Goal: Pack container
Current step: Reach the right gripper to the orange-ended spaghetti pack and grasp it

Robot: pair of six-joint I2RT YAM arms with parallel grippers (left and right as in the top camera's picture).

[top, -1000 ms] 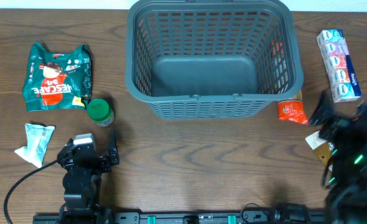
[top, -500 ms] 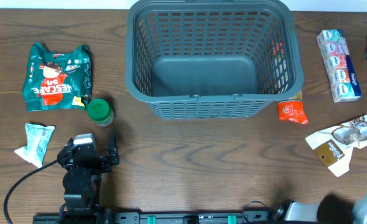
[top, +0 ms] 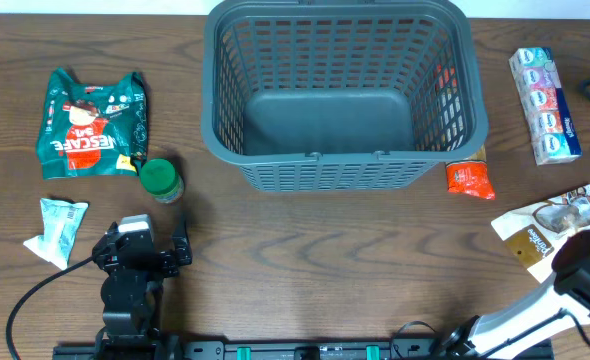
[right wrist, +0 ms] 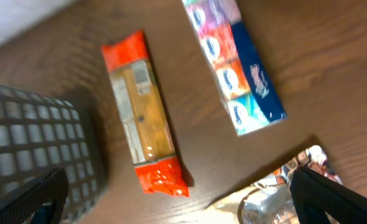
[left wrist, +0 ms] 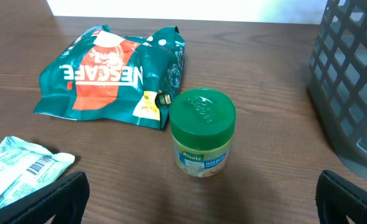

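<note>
- The basket is cut off in both wrist views; an orange packet is partly hidden by its right wall.
- Dark grey, slotted sides; it is set at the table's far middle.
- Left fingers and right fingers are spread wide, nothing held, the basket well apart between them.

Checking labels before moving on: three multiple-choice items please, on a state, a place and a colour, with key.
1. The large dark grey slotted plastic basket is: A) tipped over B) half full C) upright and empty.
2. The small green-lidded jar is: A) in the basket B) on the wooden table beside the green Nescafe pouch C) under the basket.
3. The long tan-bodied packet right of the basket has ends coloured: A) red B) blue C) yellow.
Key: 1 C, its bare floor shows; 2 B, it stands by the pouch's corner; 3 A, both ends are red.
</note>
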